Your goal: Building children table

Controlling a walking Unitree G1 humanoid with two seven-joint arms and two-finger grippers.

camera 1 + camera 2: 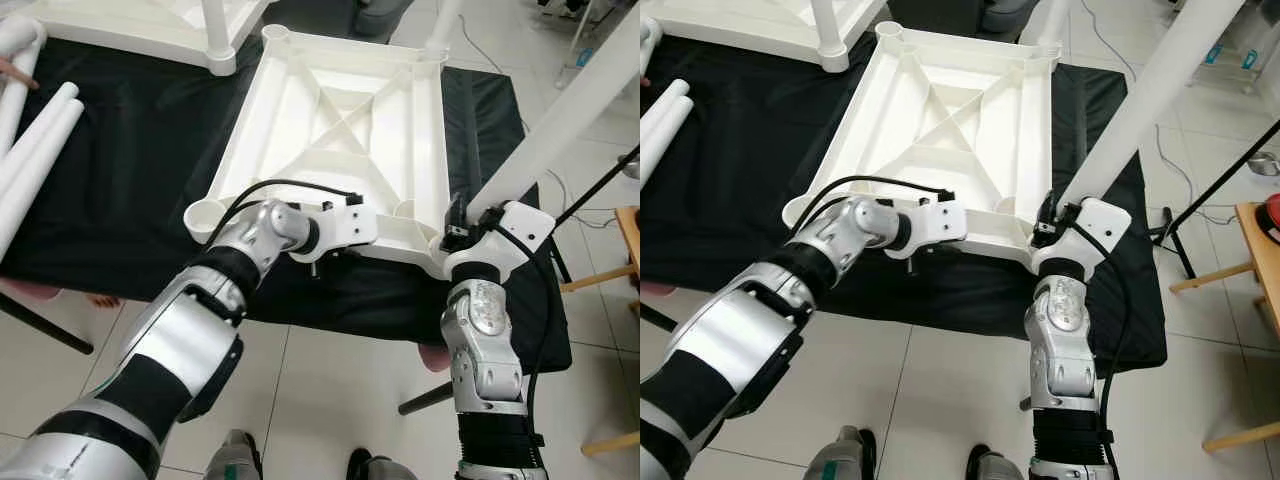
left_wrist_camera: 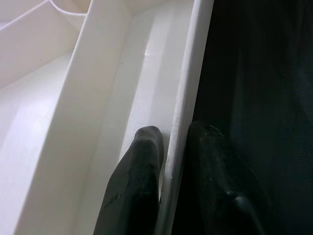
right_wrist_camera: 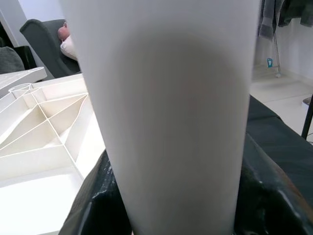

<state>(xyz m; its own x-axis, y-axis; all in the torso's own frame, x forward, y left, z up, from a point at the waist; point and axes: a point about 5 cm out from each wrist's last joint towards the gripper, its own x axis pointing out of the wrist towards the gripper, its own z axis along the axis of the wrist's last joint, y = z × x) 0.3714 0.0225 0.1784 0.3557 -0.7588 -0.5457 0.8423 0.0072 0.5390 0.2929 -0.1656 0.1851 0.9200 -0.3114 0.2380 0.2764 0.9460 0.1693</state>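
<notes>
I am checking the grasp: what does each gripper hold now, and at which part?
Left gripper pinches the near rim of the upturned tabletop; right gripper grips the white leg near its lower end.

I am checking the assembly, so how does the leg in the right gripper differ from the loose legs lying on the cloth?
The held leg stands tilted at the tabletop's near corner; the loose legs lie flat on the cloth. The right gripper clamps the held leg; nothing grips the loose ones. All are white tubes.
</notes>
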